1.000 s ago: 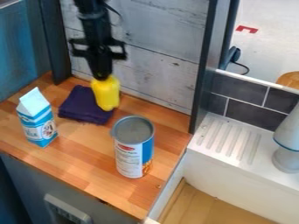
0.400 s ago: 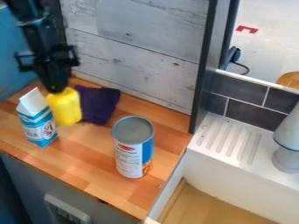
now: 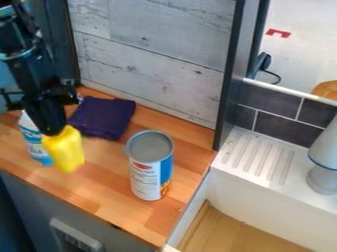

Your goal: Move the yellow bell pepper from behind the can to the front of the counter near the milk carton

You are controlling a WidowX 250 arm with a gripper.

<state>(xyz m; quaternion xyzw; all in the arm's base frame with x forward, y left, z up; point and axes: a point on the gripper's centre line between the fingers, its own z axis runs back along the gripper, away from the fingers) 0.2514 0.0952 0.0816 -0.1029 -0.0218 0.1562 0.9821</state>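
Camera view: A yellow item [image 3: 64, 149] is held in the tool [image 3: 52, 132] over the L side of a wooden desk [image 3: 99, 197], w/ the tool clamped on its upper end. The grasp is judged done; release is not yet done, & the item has yet to be left standing or lying by itself. It is hung directly below the tool tip, tilted slightly, its lower end pointed toward the desk's front edge; it is apparently held clear of the surface, tho blur there makes contact hard to rule out. A blue-&-white carton [image 3: 31, 138] is partly hidden behind tool & item. A folded dark purple cloth [image 3: 104, 117] is laid nr the whitewashed plank wall [image 3: 151, 64], behind the item & to its R in view. Farther R, a large can [image 3: 151, 167] is stood upright, w/ a white sink unit [image 3: 253, 157] set beyond the desk's R edge.
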